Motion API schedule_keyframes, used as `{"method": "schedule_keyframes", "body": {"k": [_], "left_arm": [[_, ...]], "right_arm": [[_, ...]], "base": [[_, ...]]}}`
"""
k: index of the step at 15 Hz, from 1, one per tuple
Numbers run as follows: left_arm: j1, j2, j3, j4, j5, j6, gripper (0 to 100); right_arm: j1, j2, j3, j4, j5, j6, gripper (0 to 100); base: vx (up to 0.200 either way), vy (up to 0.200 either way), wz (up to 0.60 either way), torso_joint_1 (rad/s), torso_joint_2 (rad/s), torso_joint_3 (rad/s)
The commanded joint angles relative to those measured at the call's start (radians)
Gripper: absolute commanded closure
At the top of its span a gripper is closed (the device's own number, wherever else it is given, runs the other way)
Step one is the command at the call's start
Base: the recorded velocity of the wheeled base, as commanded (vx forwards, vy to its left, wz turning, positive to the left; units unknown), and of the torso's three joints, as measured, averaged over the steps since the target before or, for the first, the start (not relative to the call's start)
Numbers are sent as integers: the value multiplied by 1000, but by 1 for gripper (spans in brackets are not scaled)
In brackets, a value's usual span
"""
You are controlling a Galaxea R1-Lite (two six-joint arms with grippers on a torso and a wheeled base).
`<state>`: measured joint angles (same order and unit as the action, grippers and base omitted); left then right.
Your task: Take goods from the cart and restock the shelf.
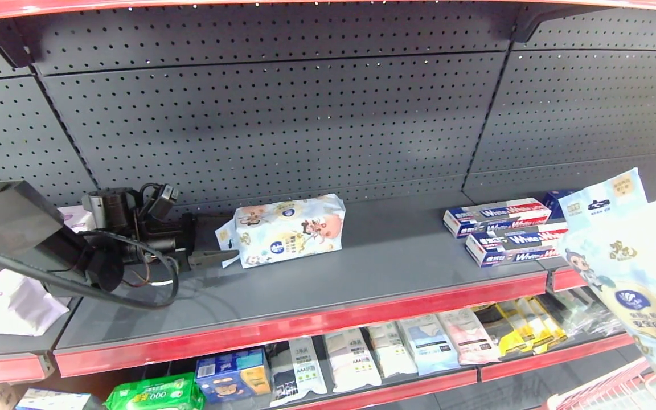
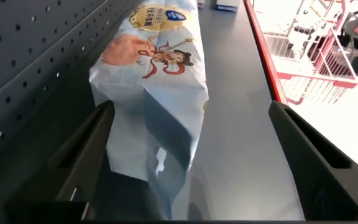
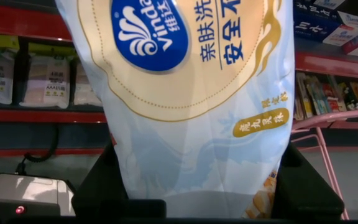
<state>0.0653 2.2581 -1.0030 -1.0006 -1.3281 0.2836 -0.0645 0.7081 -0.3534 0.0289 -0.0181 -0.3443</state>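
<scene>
restocking: 1 tissue pack (image 1: 288, 228) down on shelf (image 1: 390, 256), straddled by wide-open, empty left gripper (image 1: 205, 242); 2nd pack (image 3: 191, 93) clamped in right gripper (image 3: 207, 190); next, probably place it alongside.

The shelf deck (image 1: 396, 256) and perforated back panel (image 1: 282, 125) are smooth, matt grey painted metal; the front edge strip (image 1: 305, 327) is glossy red. The tissue pack (image 1: 288, 228) wears thin printed plastic film, softly shiny and creased at its folded end; the second tissue pack (image 3: 191, 124) shows the same film, glossier. Toothpaste boxes (image 1: 499, 216): smooth glossy card. Fingers (image 2: 86, 155) of the left gripper (image 2: 191, 106): matt black plastic. Cart (image 2: 316, 68): red-coated wire.
</scene>
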Motion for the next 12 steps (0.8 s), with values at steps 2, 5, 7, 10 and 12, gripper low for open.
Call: {"method": "schedule_keyframes", "body": {"k": [2,5,7,10,12], "left_arm": [[-16,26,7,-35,0,0,0],[-18,47,1,-39,3,0,0],[-18,54,-2,-39,3,0,0],[-16,52,-14,-39,1,-1,0],[-36,57,-20,-47,4,-4,0]], "right_arm": [[0,5,7,0,0,-1,100],[0,10,10,0,-2,-1,100],[0,10,16,-1,0,-1,100],[0,11,25,-1,0,-1,100],[0,-1,42,-1,0,2,100]], "base": [[0,0,0,0,0,0],[0,0,0,0,0,0],[0,0,0,0,0,0],[0,0,0,0,0,0],[0,0,0,0,0,0]]}}
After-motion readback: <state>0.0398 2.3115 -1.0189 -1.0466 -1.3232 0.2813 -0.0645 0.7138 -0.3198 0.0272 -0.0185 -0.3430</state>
